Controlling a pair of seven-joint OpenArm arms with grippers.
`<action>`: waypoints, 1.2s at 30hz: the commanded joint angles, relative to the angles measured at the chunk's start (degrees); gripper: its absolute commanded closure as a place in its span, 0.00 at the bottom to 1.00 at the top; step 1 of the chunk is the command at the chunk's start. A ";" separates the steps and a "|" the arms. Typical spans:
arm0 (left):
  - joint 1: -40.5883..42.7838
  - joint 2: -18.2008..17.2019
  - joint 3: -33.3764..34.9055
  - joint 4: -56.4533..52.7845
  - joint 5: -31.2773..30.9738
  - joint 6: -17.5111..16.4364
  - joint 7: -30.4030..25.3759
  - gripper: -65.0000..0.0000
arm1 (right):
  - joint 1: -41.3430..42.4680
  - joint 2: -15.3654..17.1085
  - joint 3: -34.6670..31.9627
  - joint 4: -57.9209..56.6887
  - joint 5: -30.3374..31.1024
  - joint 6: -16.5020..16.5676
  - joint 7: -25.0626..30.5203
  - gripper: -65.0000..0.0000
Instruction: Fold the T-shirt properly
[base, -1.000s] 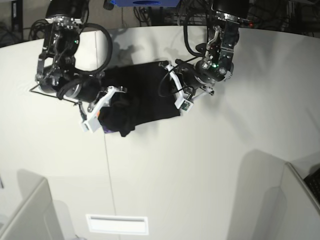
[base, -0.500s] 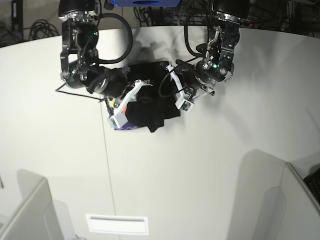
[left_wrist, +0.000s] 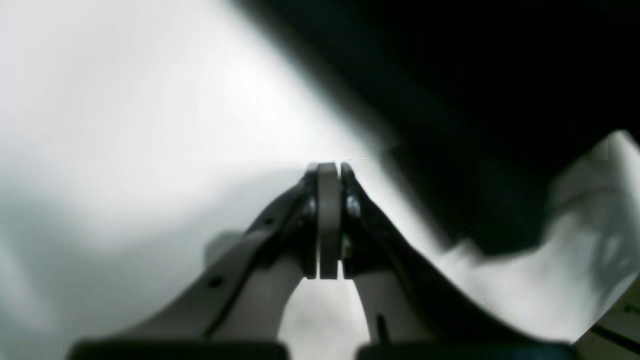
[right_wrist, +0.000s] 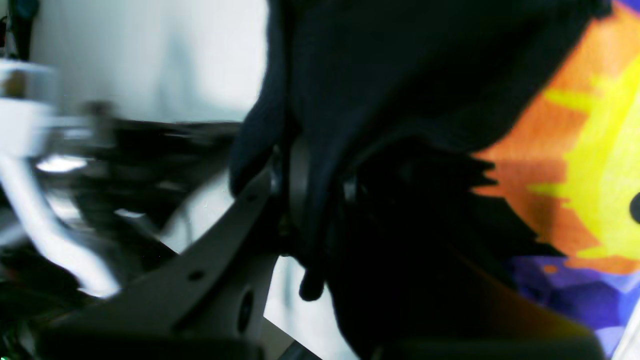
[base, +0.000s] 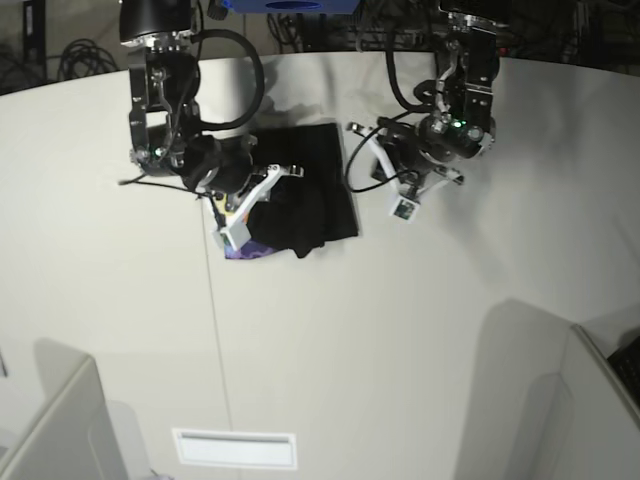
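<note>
On white table (base: 420, 330), right claw (right_wrist: 312, 185) clamping black T-shirt (base: 305, 195), print half hidden, left claw (left_wrist: 328, 172) clenched, empty.

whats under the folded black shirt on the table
A purple and orange printed edge of the T-shirt peeks out at its lower left corner; the white table beneath is covered.

No readable text, labels, brands or numbers in any view. The shirt (right_wrist: 575, 150) carries only a picture print: orange and yellow shapes on purple, no lettering. Both wrist views are too blurred to resolve fine marks. The white plate (base: 235, 448) at the bench (base: 400, 350) front edge shows no legible writing.
</note>
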 joint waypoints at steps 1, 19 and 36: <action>-0.06 -0.76 -2.03 3.05 -0.47 -0.26 0.86 1.00 | 0.79 -0.13 0.12 0.59 0.99 0.15 0.65 1.00; 10.84 -10.69 -39.83 8.41 -0.47 -22.63 8.16 1.00 | 3.60 -1.01 -15.36 1.39 0.64 -1.70 8.21 0.42; 12.87 -6.74 -29.37 8.67 -2.67 -22.63 7.98 1.00 | 4.92 5.32 -16.50 12.29 1.08 -8.99 9.88 0.49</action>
